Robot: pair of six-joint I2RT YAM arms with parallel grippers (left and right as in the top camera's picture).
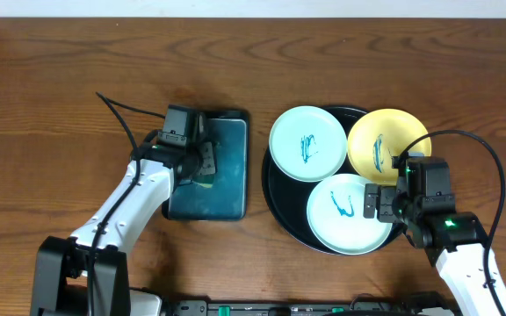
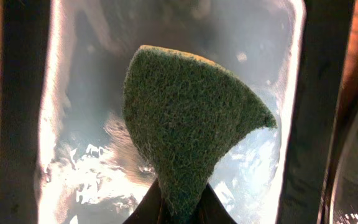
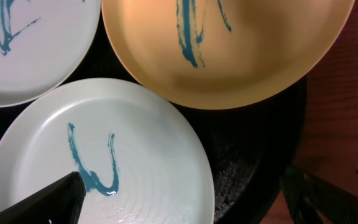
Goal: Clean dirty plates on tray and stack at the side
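left arm point(image 1: 139, 197): white links running between black joints, a thin black cable point(image 1: 117, 110) trailing from the wrist. right arm point(image 1: 468, 268): white forearm, black wrist block glowing with a small green light point(image 1: 451, 222), black cable looping beside it. left tool point(image 1: 202, 163), right tool point(image 1: 381, 202): matte black fingers showing.

Overhead top-down — R wrist close over plates point(image 3: 104, 162)

The black tray point(image 1: 281, 206) carries three teal-scribbled plates: yellow plate point(image 1: 393, 132) right-rear, rear white plate point(image 1: 307, 143) left, front white plate point(image 1: 348, 213).
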